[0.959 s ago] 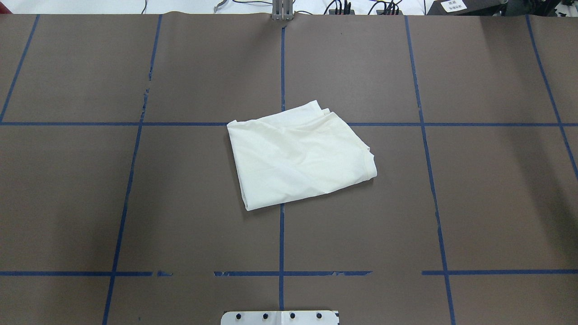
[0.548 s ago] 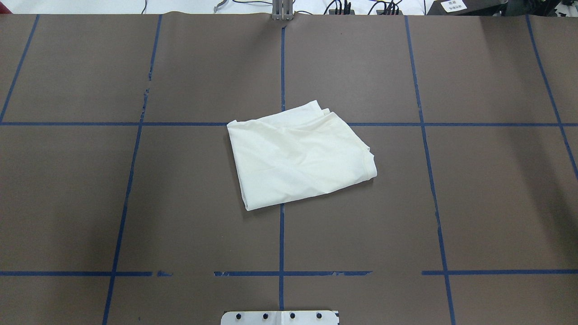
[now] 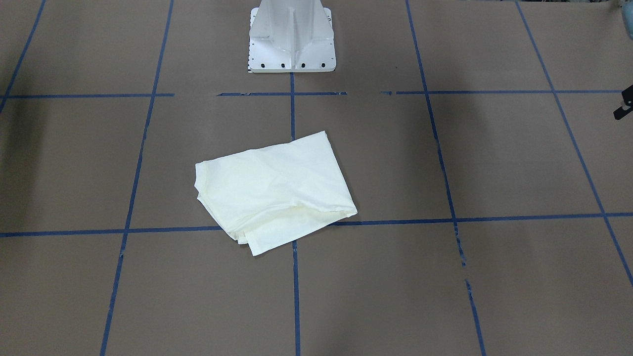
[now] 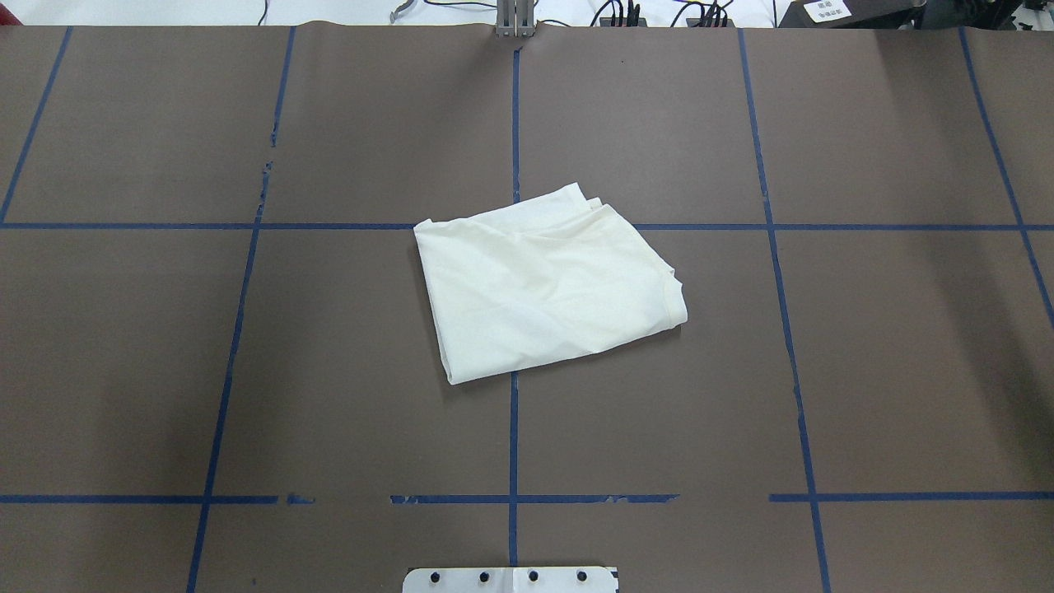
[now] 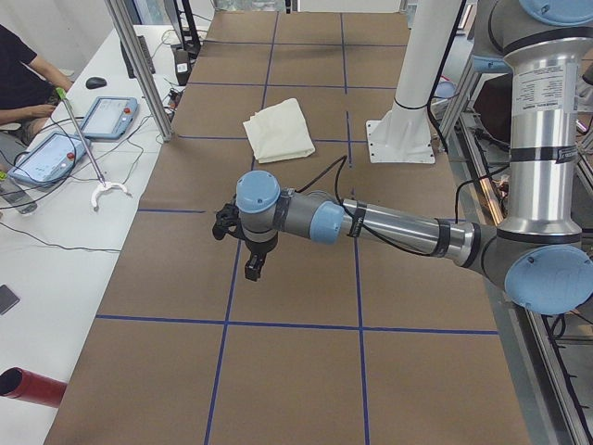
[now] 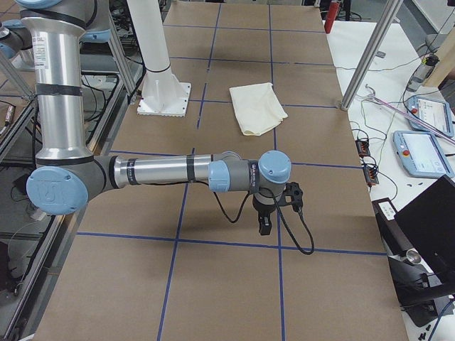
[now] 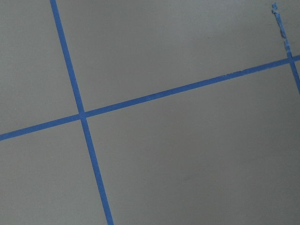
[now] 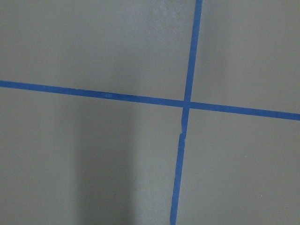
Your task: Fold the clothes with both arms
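The cream-white shirt [image 4: 547, 288] lies folded into a rough rectangle at the table's middle, plain side up; no print shows. It also shows in the front view [image 3: 274, 190] and both side views [image 5: 280, 130] [image 6: 259, 106]. My left gripper [image 5: 252, 269] hangs over bare table far to the shirt's left. My right gripper [image 6: 264, 226] hangs over bare table far to its right. Both show only in the side views, and both are open. The wrist views show only brown table and blue tape.
The white pedestal base [image 3: 292, 39] stands at the robot's side of the table. Blue tape lines [image 4: 514, 436] grid the brown cover. Teach pendants [image 5: 109, 116] [image 6: 421, 153], cables and a seated person [image 5: 23, 79] are beyond the far edge.
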Robot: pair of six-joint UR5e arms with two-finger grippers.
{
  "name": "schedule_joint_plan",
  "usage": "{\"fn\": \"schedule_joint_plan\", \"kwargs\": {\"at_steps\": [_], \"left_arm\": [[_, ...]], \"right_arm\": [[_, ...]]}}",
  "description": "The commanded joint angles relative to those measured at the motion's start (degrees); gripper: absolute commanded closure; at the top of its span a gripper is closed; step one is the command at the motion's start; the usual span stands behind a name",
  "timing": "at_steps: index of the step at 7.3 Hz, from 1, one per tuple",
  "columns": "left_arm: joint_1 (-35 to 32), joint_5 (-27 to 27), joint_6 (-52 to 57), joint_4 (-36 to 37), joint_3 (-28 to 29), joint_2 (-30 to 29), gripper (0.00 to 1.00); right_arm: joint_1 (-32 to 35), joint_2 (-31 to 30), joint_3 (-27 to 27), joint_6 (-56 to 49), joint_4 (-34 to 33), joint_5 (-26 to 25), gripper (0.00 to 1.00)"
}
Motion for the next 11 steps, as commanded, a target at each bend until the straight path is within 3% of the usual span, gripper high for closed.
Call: {"fn": "schedule_joint_plan", "kwargs": {"at_steps": [1,11], "left_arm": [[0.0,-0.3,0.0,-0.1,0.2,-0.1,0.00],[0.1,-0.3,0.0,-0.1,-0.3,-0.3,0.00]], "right_arm": [[0.0,-0.1,0.2,-0.2,0.0,1.1,0.00],[0.1,-0.4,0.0,-0.2,-0.1,1.2,0.00]]}}
